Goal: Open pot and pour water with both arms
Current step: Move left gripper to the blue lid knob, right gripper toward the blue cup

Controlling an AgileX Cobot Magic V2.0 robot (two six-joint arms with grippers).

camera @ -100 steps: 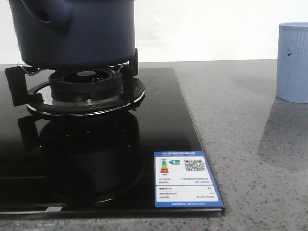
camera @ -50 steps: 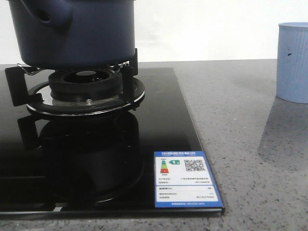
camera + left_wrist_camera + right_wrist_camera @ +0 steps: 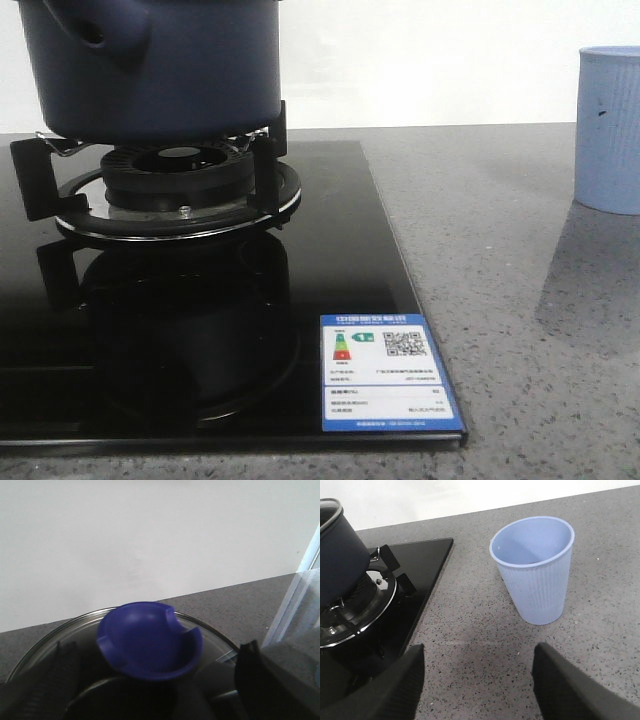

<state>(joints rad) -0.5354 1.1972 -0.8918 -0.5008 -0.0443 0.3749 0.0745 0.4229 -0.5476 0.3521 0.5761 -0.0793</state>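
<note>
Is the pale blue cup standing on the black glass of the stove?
No, the pale blue cup stands on the grey stone counter, apart from the black stove glass.

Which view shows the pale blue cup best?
The right wrist view: the pale blue ribbed cup shows whole, open mouth included, upright on the grey counter. The front view cuts it off at the right edge; the left wrist view does not show it.

Both claws have broad black fingers (image 3: 380,690) (matte, finely ribbed surface).

Bright even light; left wrist view blurred.
</note>
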